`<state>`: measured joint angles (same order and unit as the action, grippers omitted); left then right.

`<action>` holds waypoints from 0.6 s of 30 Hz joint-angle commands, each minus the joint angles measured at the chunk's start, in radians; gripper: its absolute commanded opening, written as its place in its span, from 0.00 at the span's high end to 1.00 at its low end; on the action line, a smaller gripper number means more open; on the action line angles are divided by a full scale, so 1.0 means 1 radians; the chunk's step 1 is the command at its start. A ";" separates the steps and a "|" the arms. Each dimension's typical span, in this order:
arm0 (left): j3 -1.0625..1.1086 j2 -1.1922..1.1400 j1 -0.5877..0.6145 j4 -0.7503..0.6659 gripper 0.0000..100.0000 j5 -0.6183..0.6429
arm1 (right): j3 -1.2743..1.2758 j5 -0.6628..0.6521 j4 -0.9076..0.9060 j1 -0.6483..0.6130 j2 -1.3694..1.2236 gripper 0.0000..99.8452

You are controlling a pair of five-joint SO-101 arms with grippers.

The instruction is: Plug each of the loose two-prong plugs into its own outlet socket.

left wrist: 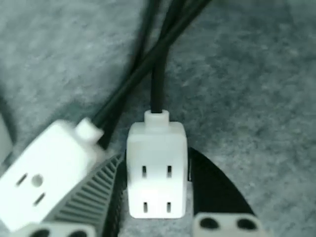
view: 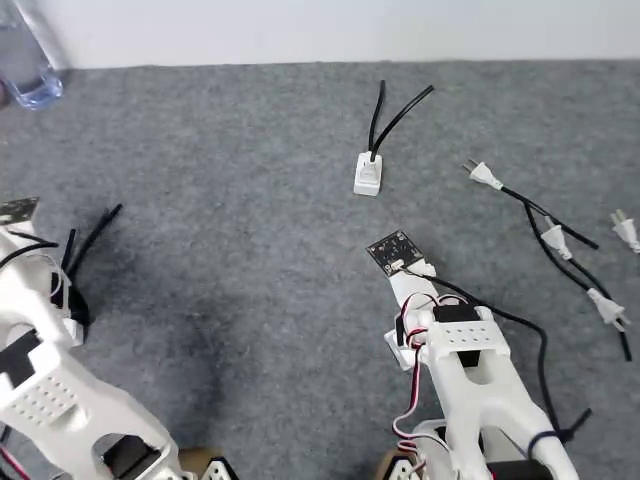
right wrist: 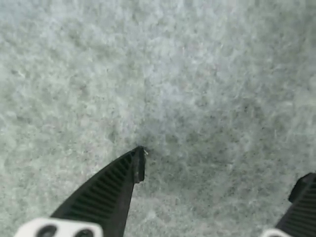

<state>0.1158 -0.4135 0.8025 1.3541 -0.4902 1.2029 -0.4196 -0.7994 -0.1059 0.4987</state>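
Observation:
A white outlet socket with two pairs of slots and a black cord sits between the fingers of my left gripper, which press on both its sides. A second white socket lies just outside the ridged finger. My right gripper stands open just above bare grey carpet, nothing between its fingers. In the high view a third white socket lies ahead of the right arm. Several loose two-prong plugs on black cords lie at the far right.
Grey carpet covers the table. A clear plastic bottle stands at the back left corner. Black cords trail out from beside the left arm. One more plug lies at the right edge.

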 commanded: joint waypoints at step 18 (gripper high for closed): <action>-0.028 0.517 -0.555 0.400 0.98 -0.227 | 0.008 0.000 0.064 0.013 0.018 0.56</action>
<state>0.1158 -0.0084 0.3422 1.6732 -0.6590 1.2152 -0.4196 -0.7641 -0.1074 0.4987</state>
